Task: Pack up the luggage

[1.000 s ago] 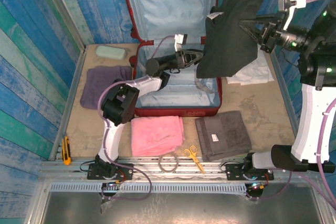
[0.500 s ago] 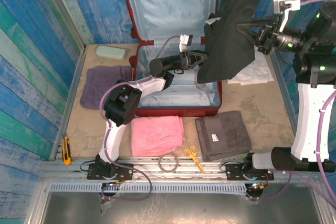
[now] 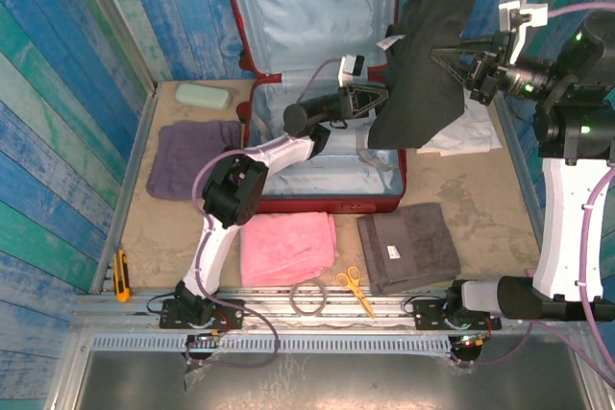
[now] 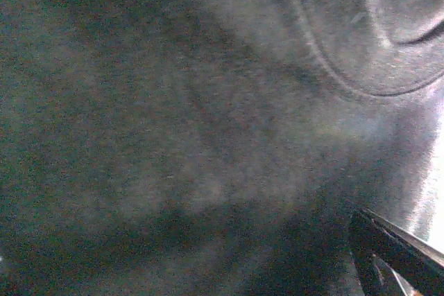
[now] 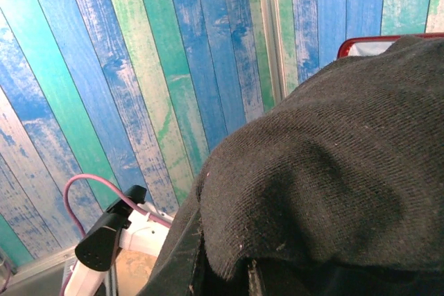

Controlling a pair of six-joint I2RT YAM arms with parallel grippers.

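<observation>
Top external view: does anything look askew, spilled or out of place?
Nothing is spilled or damaged. The black garment hangs bunched from the right gripper above the right edge of the luggage. To the right of it, a white cloth lies crumpled, unlike the flat pink towel nearby.

One suitcase [image 3: 327,205], one black garment [image 3: 423,74], three folded towels [image 3: 286,247], one scissors [image 3: 354,287], one yellow cutter [image 3: 121,276]

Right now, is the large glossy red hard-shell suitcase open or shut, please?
Open: the red hard-shell suitcase has its lid raised against the plank wall, baring pale blue-grey lining in both halves.
</observation>
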